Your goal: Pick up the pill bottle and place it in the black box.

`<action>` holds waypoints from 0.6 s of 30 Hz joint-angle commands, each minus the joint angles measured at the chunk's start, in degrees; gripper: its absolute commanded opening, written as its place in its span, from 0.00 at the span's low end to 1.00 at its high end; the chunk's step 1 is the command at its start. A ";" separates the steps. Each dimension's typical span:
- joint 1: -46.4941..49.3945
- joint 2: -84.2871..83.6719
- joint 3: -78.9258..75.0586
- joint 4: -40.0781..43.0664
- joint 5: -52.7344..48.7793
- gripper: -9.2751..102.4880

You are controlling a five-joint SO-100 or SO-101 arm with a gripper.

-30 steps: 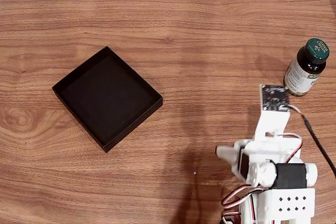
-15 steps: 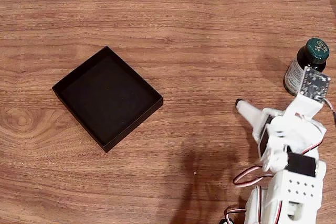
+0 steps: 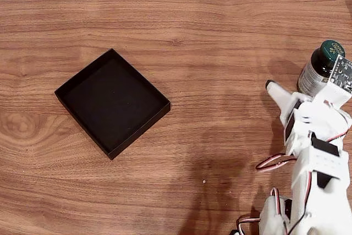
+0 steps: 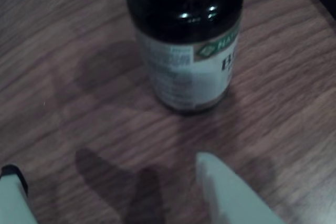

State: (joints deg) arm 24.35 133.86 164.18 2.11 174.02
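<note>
- The counter [image 3: 220, 37] is wood-grained, and your arm [image 3: 316, 163] stands at its lower right in the fixed view. Over the last second the arm has swung from facing up-left to reaching toward the right edge, so I judge you are closing in for the pick rather than still searching.
- The black box [image 3: 113, 103] sits left of centre, well apart from the arm and unmoved. It holds nothing, so the placing step is not yet begun.
- The pill bottle [image 3: 323, 69] stands upright near the right edge, exactly where it stood a second ago. In the fixed view the wrist board now covers part of its cap and side.
- The wrist view gives you what the fixed view hides. The pill bottle [image 4: 186, 45] shows its label and base clear on the wood, with bare counter between it and the tips.
- The pincer [image 4: 113, 174] is spread wide and grasping nothing. Its one finger [image 4: 226, 192] is below the bottle and the other sits at the lower left corner. You will need to advance before clenching.
</note>
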 commanded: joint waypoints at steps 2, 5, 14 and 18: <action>0.97 -10.02 -7.03 -11.51 -0.53 0.44; 1.85 -15.73 -10.37 -14.50 -0.18 0.44; 5.10 -31.29 -20.30 -21.80 0.00 0.46; 6.77 -35.86 -23.03 -23.47 0.18 0.46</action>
State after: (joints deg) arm 29.79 99.67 146.69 -18.54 173.85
